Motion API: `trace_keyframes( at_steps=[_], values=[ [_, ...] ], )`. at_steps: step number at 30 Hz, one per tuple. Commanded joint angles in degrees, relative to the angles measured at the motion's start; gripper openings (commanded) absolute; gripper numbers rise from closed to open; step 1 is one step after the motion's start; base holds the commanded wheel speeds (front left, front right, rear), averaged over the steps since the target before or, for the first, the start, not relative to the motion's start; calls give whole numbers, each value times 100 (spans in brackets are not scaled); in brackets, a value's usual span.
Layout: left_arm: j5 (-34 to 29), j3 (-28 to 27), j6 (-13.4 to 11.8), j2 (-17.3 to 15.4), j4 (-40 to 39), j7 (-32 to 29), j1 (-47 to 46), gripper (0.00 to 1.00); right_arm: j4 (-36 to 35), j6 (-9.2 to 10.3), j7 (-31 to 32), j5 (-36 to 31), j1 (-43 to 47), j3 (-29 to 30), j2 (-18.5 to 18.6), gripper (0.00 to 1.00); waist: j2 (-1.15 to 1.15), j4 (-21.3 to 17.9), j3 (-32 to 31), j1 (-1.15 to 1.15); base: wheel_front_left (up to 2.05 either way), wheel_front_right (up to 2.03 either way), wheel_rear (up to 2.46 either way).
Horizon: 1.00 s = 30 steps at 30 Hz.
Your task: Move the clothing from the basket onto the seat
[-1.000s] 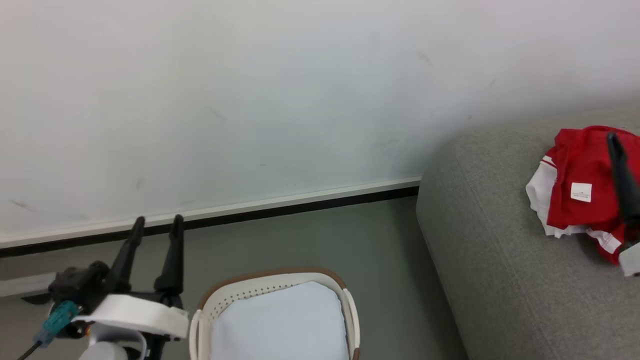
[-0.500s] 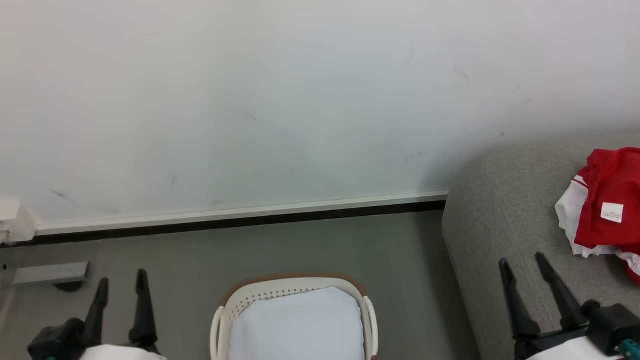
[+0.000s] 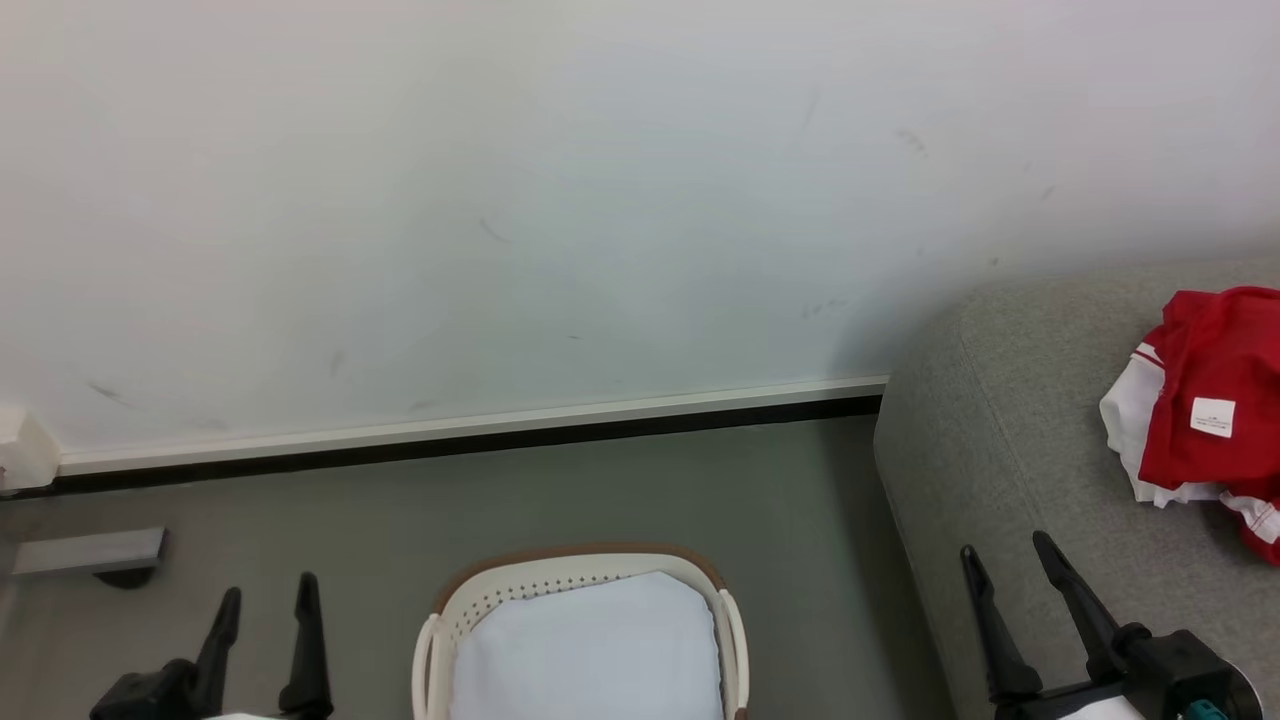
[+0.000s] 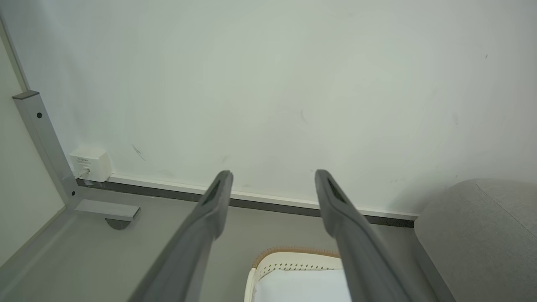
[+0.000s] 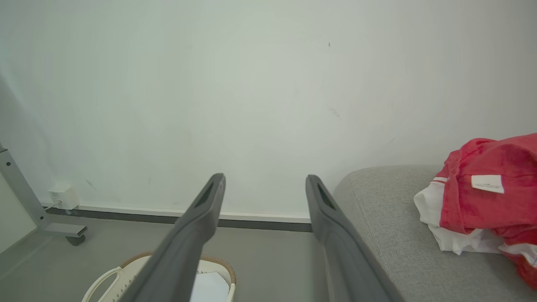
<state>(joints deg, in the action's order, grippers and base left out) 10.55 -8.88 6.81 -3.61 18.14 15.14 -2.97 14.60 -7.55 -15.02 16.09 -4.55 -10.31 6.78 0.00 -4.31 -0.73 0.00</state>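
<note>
The red clothing point(image 3: 1215, 400) lies crumpled on the grey seat point(image 3: 1000, 450), its right part out of sight. The basket point(image 3: 570, 553) shows pale lining point(image 3: 585, 650). The left gripper point(image 3: 270, 586) and right gripper point(image 3: 1005, 544), 2 fingers each, are spread wide and grasp nothing.

The red sports garment with white panels and stripes point(image 3: 1215, 350) lies crumpled in a loose heap on top of the large sofa of grey textured fabric point(image 3: 1000, 460). It sits well in from the sofa's rounded left end and close to its far edge. A small white label point(image 3: 1212, 417) faces up on the red cloth. White fabric spills out along the heap's left side and under its near edge. The white plastic laundry basket with a perforated wall and brown rim point(image 3: 575, 558) stands upright, low beside the sofa's left end and apart from it. Its pale blue-white lining point(image 3: 585, 650) lies smooth and uncovered inside.
</note>
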Motion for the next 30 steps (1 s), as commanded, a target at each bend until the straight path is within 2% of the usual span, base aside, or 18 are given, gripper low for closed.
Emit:
trace_keyframes(
  at_steps=[1, 24, 25, 30],
  values=[
    [-99, -38, 7, 9, 12, 1, -22, 100, -9, 13, -20, -45, -15, 48, -19, 100, 0, -7, -3, 0, 0, 0, 0],
    [-91, -54, 61, 59, 78, 1, -77, 100, -42, 13, -21, 65, -97, 116, -71, 100, 0, -47, -13, 0, 0, 0, 0],
    [-42, -24, 71, 73, 70, 0, -38, 0, -46, 0, -1, 57, -31, 110, -89, 0, 0, -48, -13, 0, 0, 0, 0],
    [103, -33, 73, 138, 269, -77, 4, 0, 83, 0, 51, 211, 88, 114, -133, 0, 0, -42, -12, 0, 0, 0, 0]
  ],
)
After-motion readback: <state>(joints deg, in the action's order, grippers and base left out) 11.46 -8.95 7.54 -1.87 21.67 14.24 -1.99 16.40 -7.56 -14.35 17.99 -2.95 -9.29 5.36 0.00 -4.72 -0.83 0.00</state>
